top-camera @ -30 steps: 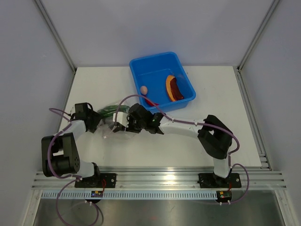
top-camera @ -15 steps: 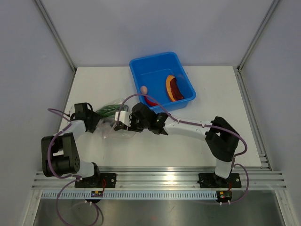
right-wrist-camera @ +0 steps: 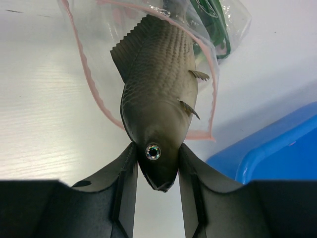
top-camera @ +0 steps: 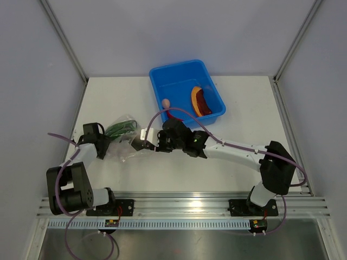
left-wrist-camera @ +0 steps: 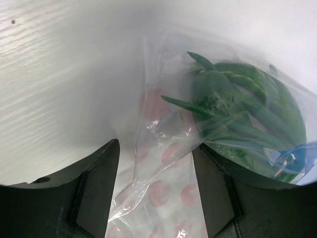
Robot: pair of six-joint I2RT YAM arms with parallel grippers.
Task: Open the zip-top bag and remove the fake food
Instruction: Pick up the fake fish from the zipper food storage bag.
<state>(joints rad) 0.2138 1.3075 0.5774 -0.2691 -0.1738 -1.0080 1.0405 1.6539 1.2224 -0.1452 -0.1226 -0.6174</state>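
Note:
The zip-top bag (top-camera: 120, 138) lies left of centre, with green toy food (top-camera: 120, 128) inside. In the left wrist view the bag (left-wrist-camera: 168, 163) runs between my left gripper's (left-wrist-camera: 156, 198) fingers, which are open around its closed end; green onion and chillies (left-wrist-camera: 247, 124) fill the rest. My right gripper (right-wrist-camera: 157, 173) is shut on the head of the grey fish (right-wrist-camera: 158, 99). The fish's tail is still inside the bag's open mouth, rimmed by the pinkish zip strip (right-wrist-camera: 84, 64). In the top view the right gripper (top-camera: 140, 144) is at the bag's right end and the left gripper (top-camera: 103, 147) at its left end.
The blue tub (top-camera: 211, 86) stands at the back centre, holding a pale pink egg (top-camera: 166, 102), an orange slice (top-camera: 198, 101) and a red chilli (top-camera: 172, 115). Its corner shows in the right wrist view (right-wrist-camera: 277, 153). The enclosure's walls and frame bound the white table (top-camera: 244, 108).
The left gripper has drawn back to the left with the bag. The right gripper holds the fish at the bag's mouth, and its arm has stretched out flatter to the right.

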